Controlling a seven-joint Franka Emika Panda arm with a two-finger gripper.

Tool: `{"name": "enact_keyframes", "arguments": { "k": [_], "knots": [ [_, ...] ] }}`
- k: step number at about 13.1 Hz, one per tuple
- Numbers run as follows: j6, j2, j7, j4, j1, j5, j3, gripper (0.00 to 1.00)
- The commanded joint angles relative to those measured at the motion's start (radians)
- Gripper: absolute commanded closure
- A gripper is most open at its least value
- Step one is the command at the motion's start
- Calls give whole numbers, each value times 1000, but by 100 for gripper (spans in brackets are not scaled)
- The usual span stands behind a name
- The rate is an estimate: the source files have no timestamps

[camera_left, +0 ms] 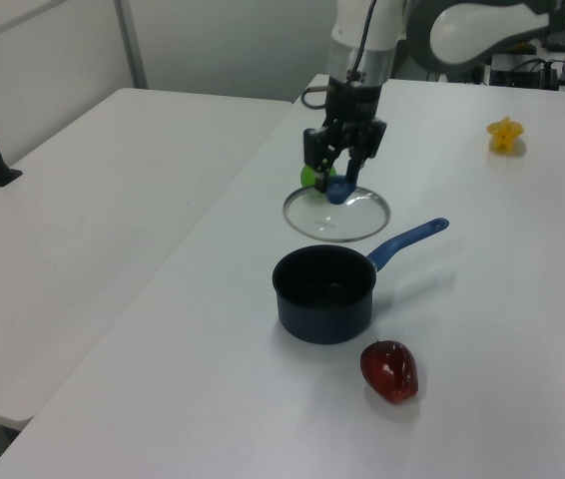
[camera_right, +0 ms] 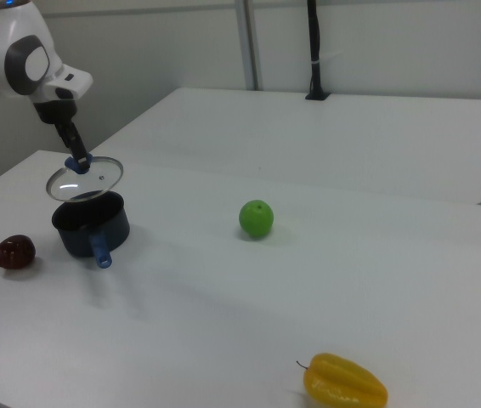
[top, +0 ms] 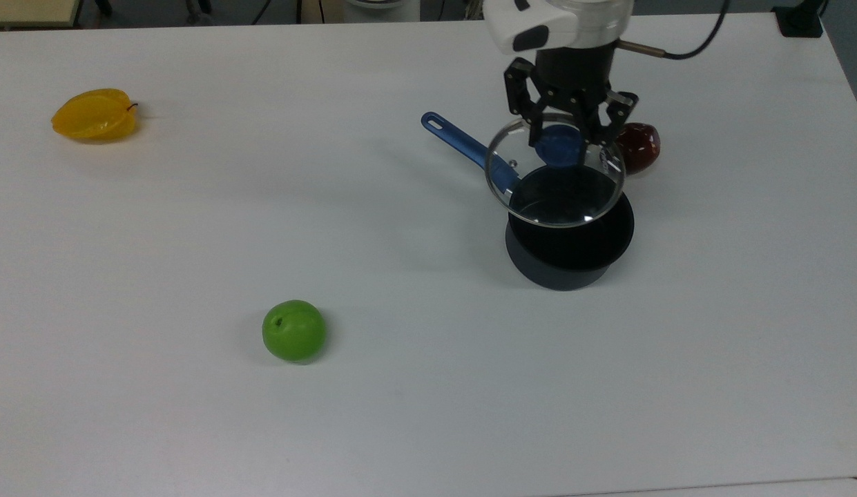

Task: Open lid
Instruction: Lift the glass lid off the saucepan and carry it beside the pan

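The fingers (top: pixel 565 134) are clamped on the blue knob (top: pixel 559 146) of the lid (top: pixel 554 172), which hangs in the air clear of the saucepan (top: pixel 570 241). In the left view the fingers (camera_left: pixel 342 178) point straight down and the lid (camera_left: pixel 336 215) sits roughly level above and behind the open saucepan (camera_left: pixel 324 294). In the right view the lid (camera_right: pixel 85 178) hovers just over the pan's rim. The saucepan's blue handle (top: pixel 466 148) runs toward the top view's upper left. On the white bench (top: pixel 400 414) lie a dark red fruit (top: pixel 637 147) just beside the pan, a green apple (top: pixel 294 330) well apart, and a yellow starfruit (top: pixel 94 114) farther off.
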Motion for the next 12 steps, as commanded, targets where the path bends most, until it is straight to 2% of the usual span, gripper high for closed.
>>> {"name": "enact_keyframes", "arguments": {
  "k": [1,10,12],
  "knots": [
    [-85,-73,-107,-61,-101,42,46,62],
    [-83,-68,-320,-120,-298,41,43,63],
    [4,-61,-339,-168,-322,39,43,63]
  ]
}}
